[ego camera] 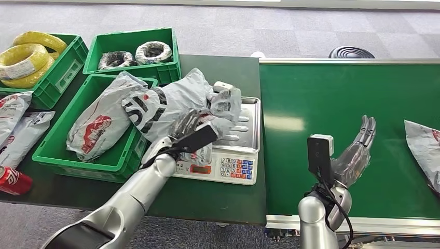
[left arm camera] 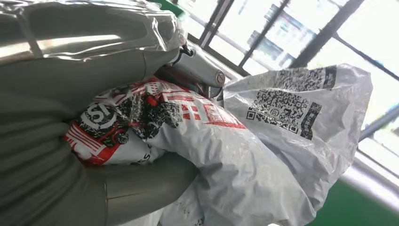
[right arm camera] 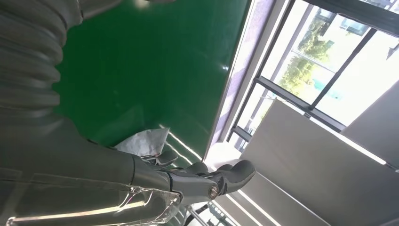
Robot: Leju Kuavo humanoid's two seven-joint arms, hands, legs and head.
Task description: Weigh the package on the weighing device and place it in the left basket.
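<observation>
A dark green table (ego camera: 218, 199) stands on grey carpet, with a green conveyor belt (ego camera: 332, 104) joined to its right side.

Nearest, at the table's left edge, lies a red can (ego camera: 13, 181), with two grey mailers (ego camera: 18, 124) just beyond it. The left hand (ego camera: 189, 136) is raised over the front of the scale (ego camera: 236, 150) and grips the package (ego camera: 174, 101), a grey crumpled mailer with black and red print; in the left wrist view the thumb and fingers (left arm camera: 197, 66) close around the package (left arm camera: 263, 141), whose QR label faces the camera. The package hangs above the scale's steel pan and reaches left over the rim of the basket (ego camera: 57, 150); whether it touches the pan cannot be told. The scale's keypad and display face the robot.

The right hand (ego camera: 355, 150) hovers above the belt, holding nothing, fingers stretched and apart; the right wrist view shows the fingers (right arm camera: 226, 176) only slightly curved. Another grey mailer (ego camera: 423, 150) lies on the belt at the far right edge.

The basket, left of the scale, already holds one bag (ego camera: 96, 127) with a red logo. Behind it a second crate (ego camera: 132, 41) holds two dark cable coils, and a third crate (ego camera: 65, 72) further left holds yellow coils (ego camera: 26, 57).
</observation>
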